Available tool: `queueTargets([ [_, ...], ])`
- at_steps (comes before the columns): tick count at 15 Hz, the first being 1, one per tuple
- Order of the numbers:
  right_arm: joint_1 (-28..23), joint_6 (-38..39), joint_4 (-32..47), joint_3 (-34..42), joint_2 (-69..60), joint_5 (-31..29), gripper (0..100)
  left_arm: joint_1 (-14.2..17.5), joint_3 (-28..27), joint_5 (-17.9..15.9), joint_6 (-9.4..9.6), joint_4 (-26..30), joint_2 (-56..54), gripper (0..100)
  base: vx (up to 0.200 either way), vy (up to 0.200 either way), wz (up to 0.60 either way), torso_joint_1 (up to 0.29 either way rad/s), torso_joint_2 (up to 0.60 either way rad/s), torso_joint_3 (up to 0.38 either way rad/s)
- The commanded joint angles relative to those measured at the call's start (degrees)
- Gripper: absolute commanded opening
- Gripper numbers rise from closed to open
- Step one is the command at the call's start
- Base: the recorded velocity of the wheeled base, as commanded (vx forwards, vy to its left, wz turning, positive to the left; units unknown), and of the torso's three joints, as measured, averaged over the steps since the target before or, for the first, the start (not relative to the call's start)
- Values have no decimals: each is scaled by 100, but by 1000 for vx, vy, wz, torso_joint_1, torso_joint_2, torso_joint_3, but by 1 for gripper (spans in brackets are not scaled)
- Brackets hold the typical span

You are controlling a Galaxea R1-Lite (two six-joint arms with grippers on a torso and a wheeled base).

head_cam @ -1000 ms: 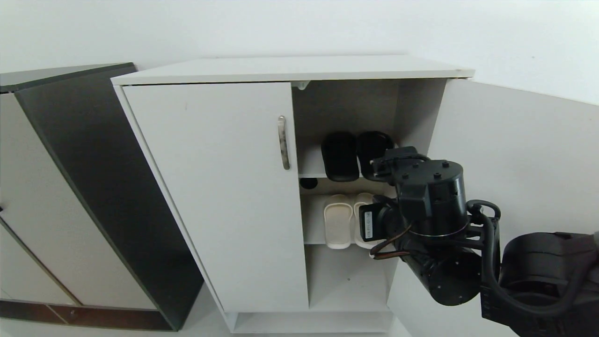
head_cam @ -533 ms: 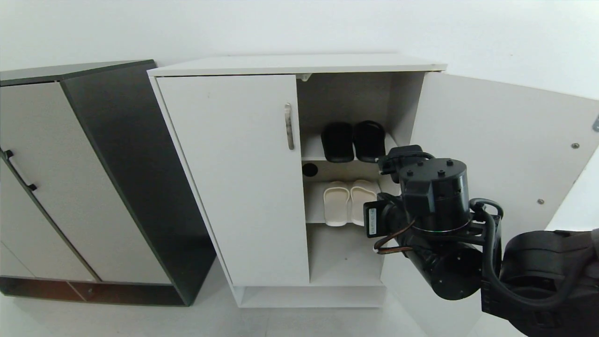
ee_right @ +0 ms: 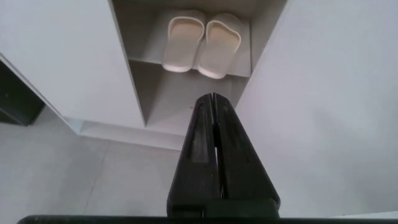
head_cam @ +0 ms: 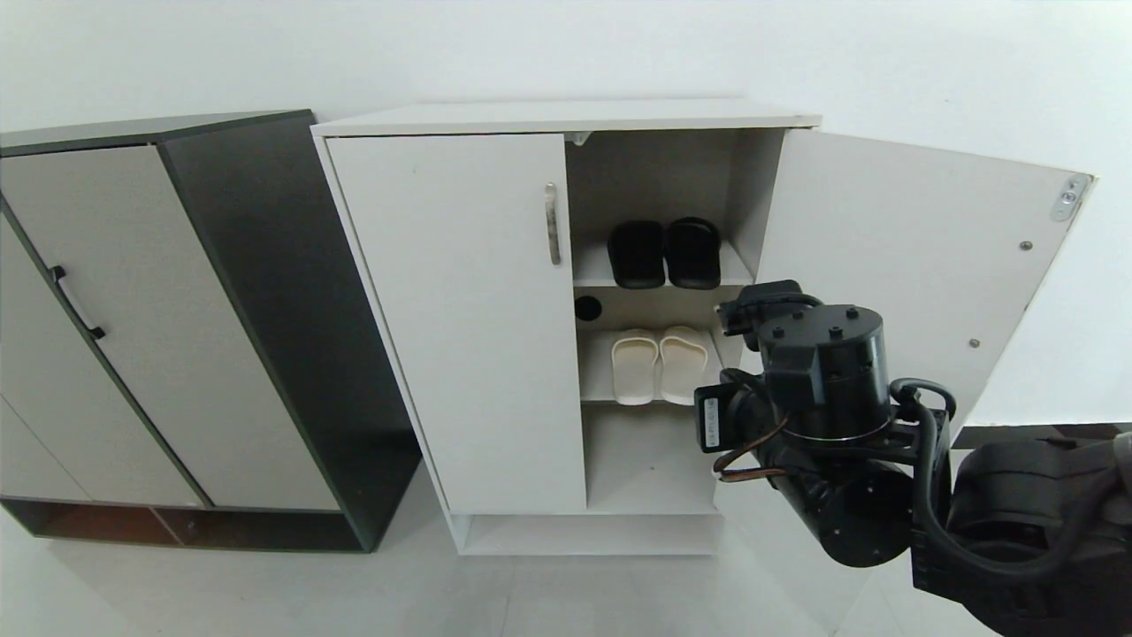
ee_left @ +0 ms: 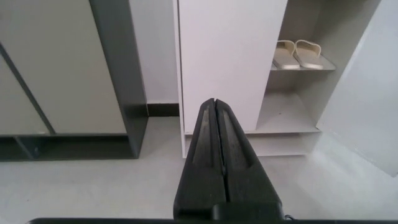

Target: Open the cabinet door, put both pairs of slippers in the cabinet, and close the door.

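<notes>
Only my view has pulled back; nothing in the cabinet (head_cam: 566, 115) has moved.
Black slippers (head_cam: 663, 254) lie on the top shelf (head_cam: 591, 271), white slippers (head_cam: 659, 364) a level lower, long way front to back, toes in, I think. My right tool (ee_right: 214, 98) is pressed together near the open door (head_cam: 884, 257); my left tool (ee_left: 214, 102) too. I should get behind the door's far edge and push it slowly shut.

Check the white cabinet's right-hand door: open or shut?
Open. The right door stands swung wide, exposing the black slippers on the upper shelf and the white slippers below them. The left door is shut.
</notes>
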Motion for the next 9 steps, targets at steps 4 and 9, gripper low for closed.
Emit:
queueTargets([
  [4, 6, -1, 8, 71, 29, 2, 0, 4, 0, 0, -2, -1, 0, 0, 0, 0, 0, 0, 0, 0],
  [9, -3, -1, 8, 115, 38, 2, 0, 4, 0, 0, -2, -1, 9, 0, 0, 0, 0, 0, 0, 0],
])
